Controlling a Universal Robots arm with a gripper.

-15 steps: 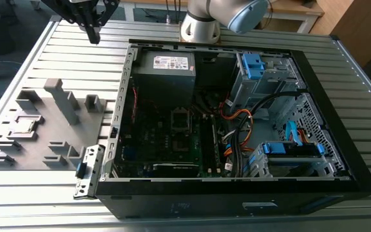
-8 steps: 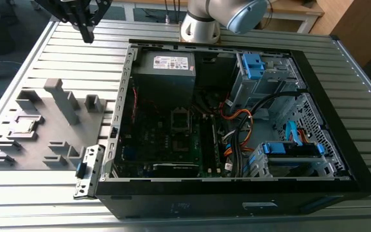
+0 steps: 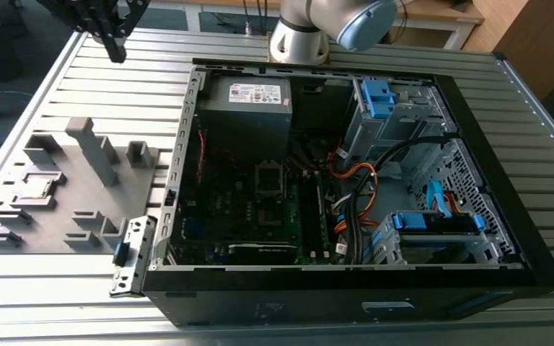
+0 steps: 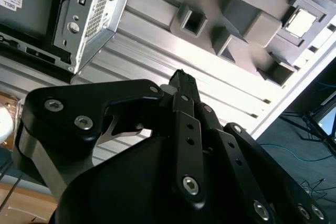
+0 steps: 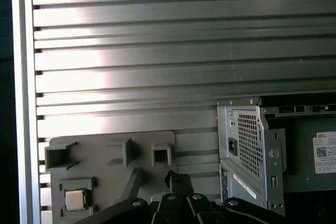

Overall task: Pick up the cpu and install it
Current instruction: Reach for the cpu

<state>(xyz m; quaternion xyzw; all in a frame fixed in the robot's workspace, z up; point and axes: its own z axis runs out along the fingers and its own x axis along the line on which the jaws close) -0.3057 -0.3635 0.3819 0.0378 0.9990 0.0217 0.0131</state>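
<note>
One clenched, empty gripper (image 3: 115, 52) hangs well apart from the cpu (image 3: 37, 189) in its grey tray (image 3: 147, 191); the approach should centre squarely above.

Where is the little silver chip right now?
The chip lies in a square pocket of the grey tray, on the exterior view's left. The tray sits on the metal table beside the open computer case.

The arm (image 3: 299, 37) is silver-grey metal with a pale blue round cap (image 3: 366, 25). Its pincer (image 4: 181, 80) is matte black, the links fastened with shiny silver screws (image 4: 190, 183).
</note>
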